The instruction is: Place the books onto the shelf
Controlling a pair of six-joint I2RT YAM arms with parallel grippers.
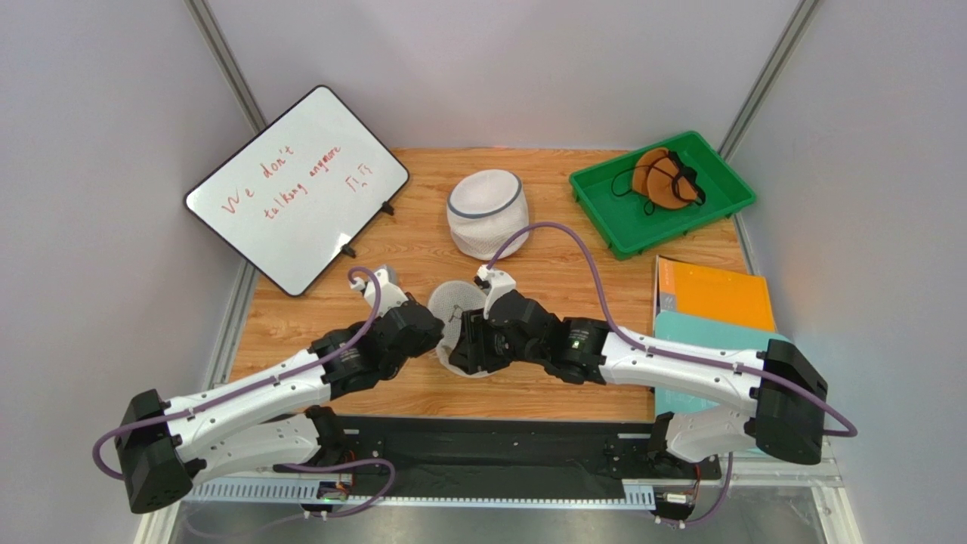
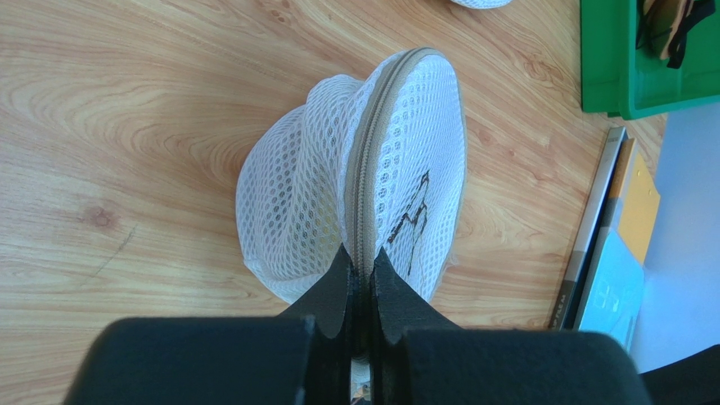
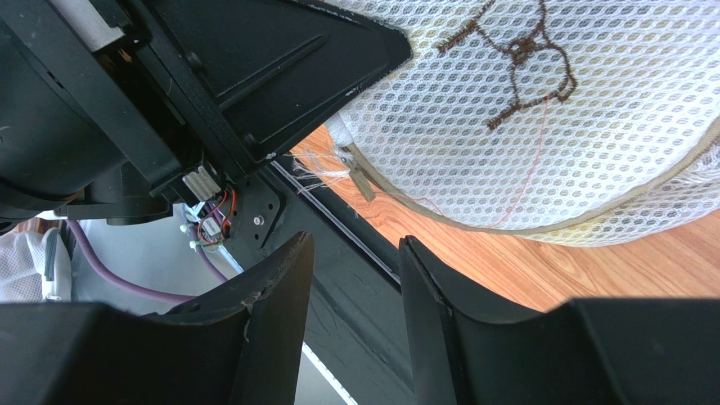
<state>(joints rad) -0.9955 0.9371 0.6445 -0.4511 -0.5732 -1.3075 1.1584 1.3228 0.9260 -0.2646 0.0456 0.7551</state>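
In the upper left of the top view, the whiteboard (image 1: 297, 187) carries red handwriting: "We don't" over "talking anymore", then two small note-like marks. Pale print on the teal book (image 2: 613, 291) is too faint to read; brown stitching on the mesh pouch (image 2: 287, 202) forms no letters

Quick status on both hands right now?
Left hand: closed, pinching the zipper rim of the white mesh bag.
Right hand: open, holding nothing.
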